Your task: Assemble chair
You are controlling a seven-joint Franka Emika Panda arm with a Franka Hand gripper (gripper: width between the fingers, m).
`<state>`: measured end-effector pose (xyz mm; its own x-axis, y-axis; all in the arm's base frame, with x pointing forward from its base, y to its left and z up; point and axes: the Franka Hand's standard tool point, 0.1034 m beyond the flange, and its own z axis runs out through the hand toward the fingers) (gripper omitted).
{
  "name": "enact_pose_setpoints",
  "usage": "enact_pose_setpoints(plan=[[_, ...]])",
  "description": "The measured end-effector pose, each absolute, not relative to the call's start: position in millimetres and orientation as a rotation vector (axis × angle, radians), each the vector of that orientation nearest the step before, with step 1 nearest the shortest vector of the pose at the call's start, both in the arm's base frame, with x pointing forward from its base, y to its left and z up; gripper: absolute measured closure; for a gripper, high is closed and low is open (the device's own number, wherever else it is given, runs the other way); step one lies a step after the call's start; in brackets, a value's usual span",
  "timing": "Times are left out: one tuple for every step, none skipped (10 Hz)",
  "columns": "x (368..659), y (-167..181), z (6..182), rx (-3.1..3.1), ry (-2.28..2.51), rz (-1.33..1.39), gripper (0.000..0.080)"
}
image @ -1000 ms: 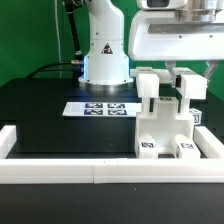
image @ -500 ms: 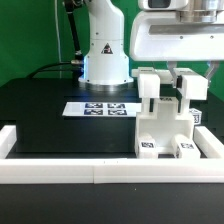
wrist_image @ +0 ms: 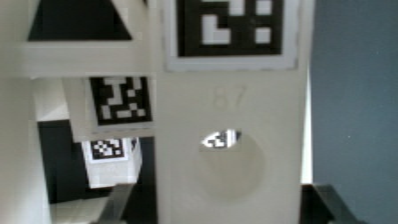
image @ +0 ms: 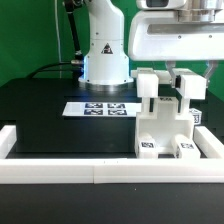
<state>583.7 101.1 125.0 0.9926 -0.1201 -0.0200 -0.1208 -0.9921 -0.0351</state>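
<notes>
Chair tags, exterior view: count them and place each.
3 on the chair: first tag low in front, exterior view's left; second tag low in front, exterior view's right; third tag higher, between the two. Others may be hidden.

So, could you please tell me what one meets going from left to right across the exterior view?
The border rail at its left side → marker board → chair.

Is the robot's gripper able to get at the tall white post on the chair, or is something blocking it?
Probably yes. The gripper is down at the top of the chair. In the wrist view the white post sits right between its fingers, which look shut on it. Nothing seems to be in the way.
</notes>
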Motion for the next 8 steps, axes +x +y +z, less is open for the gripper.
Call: enact_pose_setpoints(plan=[[583.8, 101.0, 125.0, -3.099, 0.188, 0.027, 0.0511], [584.0, 101.1, 124.8, -3.099, 0.188, 0.024, 0.0511], [584.2, 101.0, 124.7, -3.1, 0.187, 0.022, 0.0511], [583.9, 101.2, 124.8, -3.099, 0.187, 0.022, 0.0511], [583.4, 101.5, 124.8, -3.099, 0.187, 0.021, 0.0511], [582.2, 102.8, 124.7, -3.099, 0.186, 0.022, 0.0511], [580.4, 104.7, 124.5, -3.099, 0.184, 0.023, 0.0511], [579.1, 105.5, 124.3, -3.099, 0.182, 0.024, 0.0511]])
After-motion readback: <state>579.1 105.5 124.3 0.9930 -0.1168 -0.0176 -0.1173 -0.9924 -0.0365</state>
